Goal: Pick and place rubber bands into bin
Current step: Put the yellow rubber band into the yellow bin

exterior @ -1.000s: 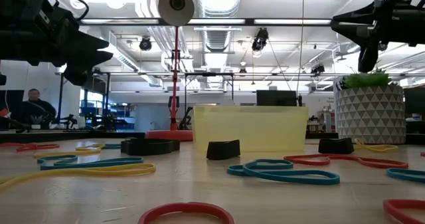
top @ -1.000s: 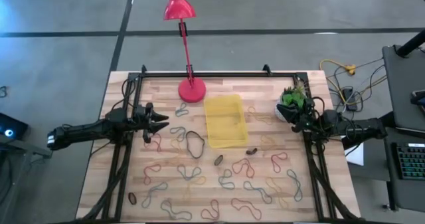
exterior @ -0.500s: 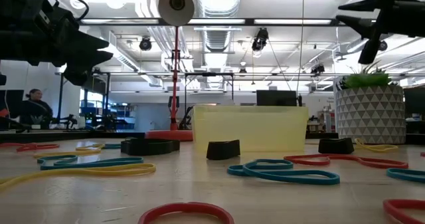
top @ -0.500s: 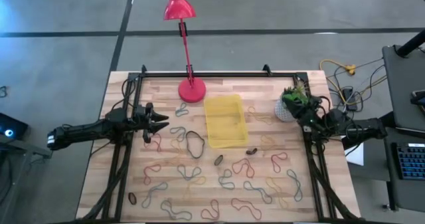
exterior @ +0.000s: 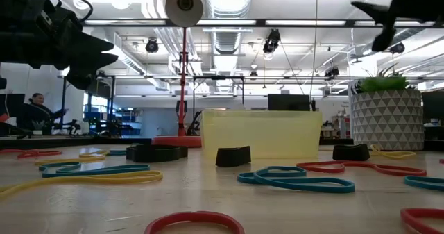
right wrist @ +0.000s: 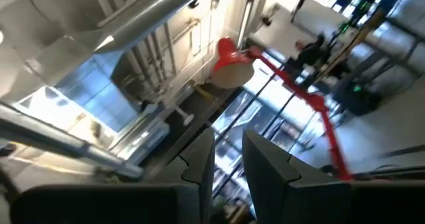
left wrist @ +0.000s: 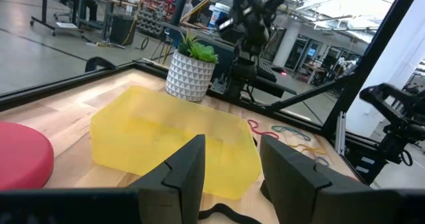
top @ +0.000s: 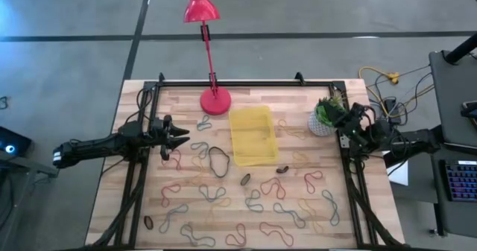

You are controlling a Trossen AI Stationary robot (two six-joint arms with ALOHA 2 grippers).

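The yellow translucent bin (top: 252, 135) stands on the wooden table right of the red lamp base; it also shows in the low view (exterior: 260, 133) and the left wrist view (left wrist: 172, 137). Many rubber bands (top: 250, 200) in red, blue, green, yellow and black lie flat around it, mostly on the near half (exterior: 298, 180). My left gripper (top: 183, 141) is open and empty above the table's left part, pointing at the bin (left wrist: 232, 161). My right gripper (top: 344, 120) is open and empty, high over the plant pot, tipped up toward the ceiling (right wrist: 229, 159).
A red lamp base (top: 215, 100) stands at the far middle. A white pot with a green plant (top: 324, 118) stands at the far right, just under my right gripper. Black frame rails (top: 238, 83) run along the far edge and both sides.
My right gripper has risen over the plant pot, drawn back a little toward the table's right edge, and tipped upward. Nothing on the table has moved.
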